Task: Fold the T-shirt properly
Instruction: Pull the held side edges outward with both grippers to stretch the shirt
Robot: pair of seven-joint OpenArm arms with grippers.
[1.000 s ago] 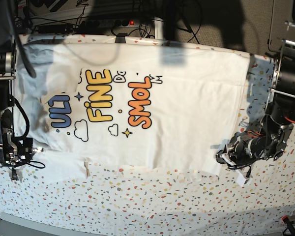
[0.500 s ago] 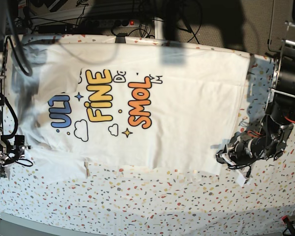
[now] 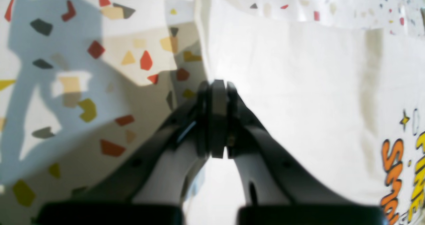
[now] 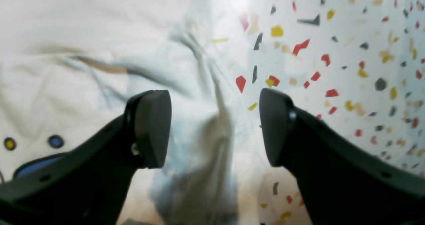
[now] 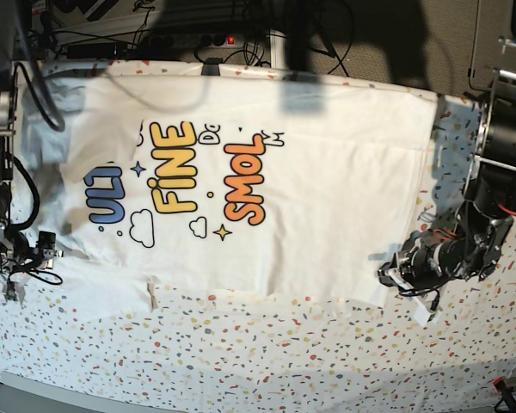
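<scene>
Base view shows the T-shirt (image 5: 267,172) spread print-up on the desk (image 5: 284,353), folding barely begun; left gripper (image 5: 394,277) pinches its hem, right gripper (image 4: 214,128) gapes, empty, over a rumpled sleeve.

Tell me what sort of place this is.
Probably a robotics lab bench, not a home: a speckled terrazzo-pattern tablecloth under a white printed T-shirt, black robot arms mounted at both ends, and tangled cables with a lit power strip behind.
</scene>
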